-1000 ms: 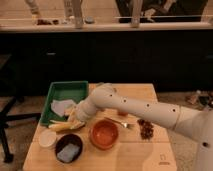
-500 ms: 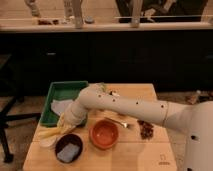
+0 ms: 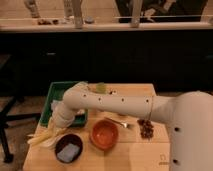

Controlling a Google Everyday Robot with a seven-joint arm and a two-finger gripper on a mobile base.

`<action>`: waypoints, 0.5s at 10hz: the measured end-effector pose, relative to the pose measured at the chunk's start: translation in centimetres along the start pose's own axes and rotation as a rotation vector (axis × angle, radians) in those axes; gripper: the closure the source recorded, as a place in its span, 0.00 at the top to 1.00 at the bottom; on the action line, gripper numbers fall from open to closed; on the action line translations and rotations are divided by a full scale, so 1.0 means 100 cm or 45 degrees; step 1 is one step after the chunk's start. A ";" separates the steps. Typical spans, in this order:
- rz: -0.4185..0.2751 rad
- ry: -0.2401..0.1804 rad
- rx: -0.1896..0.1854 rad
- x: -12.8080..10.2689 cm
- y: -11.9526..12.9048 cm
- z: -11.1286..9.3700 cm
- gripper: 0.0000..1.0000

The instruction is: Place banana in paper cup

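My gripper point(image 3: 59, 123) hangs over the table's front left corner, at the end of the white arm that reaches in from the right. It is shut on the banana point(image 3: 42, 136), a pale yellow curved piece that sticks out from the fingers down and to the left. The banana lies across the paper cup point(image 3: 52, 144), a low white cup at the left edge. Only a bit of the cup's pale rim shows under the fruit. I cannot tell whether the banana touches the cup.
A green tray point(image 3: 51, 93) with a white item stands behind the gripper. A dark bowl with a blue sponge point(image 3: 68, 149) and an orange bowl point(image 3: 104, 135) sit at the front. A metal utensil point(image 3: 118, 121), dark grapes point(image 3: 146, 129) and a green vegetable point(image 3: 101, 88) lie further right and back.
The arm has swung left from the tray's front edge, carrying the banana over the white cup at the left edge.
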 end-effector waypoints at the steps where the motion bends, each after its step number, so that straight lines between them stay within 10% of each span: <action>1: -0.009 0.003 -0.012 -0.002 -0.002 0.004 0.00; 5: -0.017 0.017 -0.040 0.001 -0.010 0.019 0.00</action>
